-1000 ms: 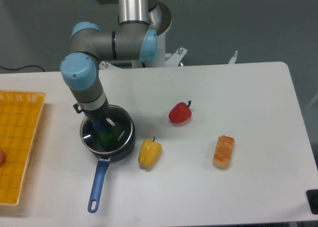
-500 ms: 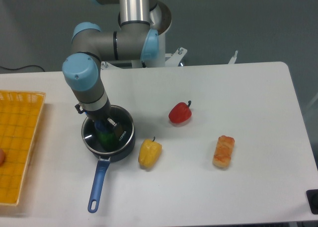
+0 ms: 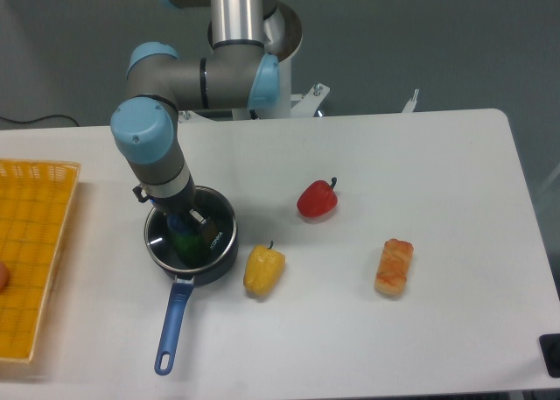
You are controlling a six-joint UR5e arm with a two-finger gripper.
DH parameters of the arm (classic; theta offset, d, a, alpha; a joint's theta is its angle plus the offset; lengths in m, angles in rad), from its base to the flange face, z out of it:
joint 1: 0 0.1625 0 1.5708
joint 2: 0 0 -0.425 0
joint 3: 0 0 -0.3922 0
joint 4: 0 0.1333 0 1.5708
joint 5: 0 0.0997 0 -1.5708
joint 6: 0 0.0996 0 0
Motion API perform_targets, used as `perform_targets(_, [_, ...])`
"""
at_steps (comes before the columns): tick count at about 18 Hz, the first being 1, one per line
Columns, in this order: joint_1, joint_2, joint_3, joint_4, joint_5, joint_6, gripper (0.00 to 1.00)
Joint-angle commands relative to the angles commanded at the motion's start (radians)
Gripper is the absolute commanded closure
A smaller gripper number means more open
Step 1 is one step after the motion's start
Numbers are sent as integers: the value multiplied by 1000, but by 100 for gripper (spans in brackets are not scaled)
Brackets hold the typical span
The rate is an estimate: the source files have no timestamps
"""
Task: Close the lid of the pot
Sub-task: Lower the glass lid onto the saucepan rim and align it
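Gripper (image 3: 186, 228) down over the pot (image 3: 192, 236), nudged slightly right of a second ago — jaw state can't tell, lid (image 3: 187, 234) looks about seated — release likely next.

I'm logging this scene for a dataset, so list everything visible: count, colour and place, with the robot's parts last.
Pot: one, dark grey saucepan with long blue handle, front left of table, something green inside.
Lid: one, clear glass with metal rim, on the pot.
Yellow bell pepper: one, right of the pot.
Red bell pepper: one, table centre.
Breaded orange food piece: one, right of centre.
Yellow mesh basket: one, left edge.
White table: one.
Gripper: one, on a grey and blue arm, down over the pot; jaw state unclear.
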Motion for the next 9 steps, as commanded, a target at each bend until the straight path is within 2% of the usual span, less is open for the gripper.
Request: perform_targets(9, [-2,-6,0,0,0,-3,45])
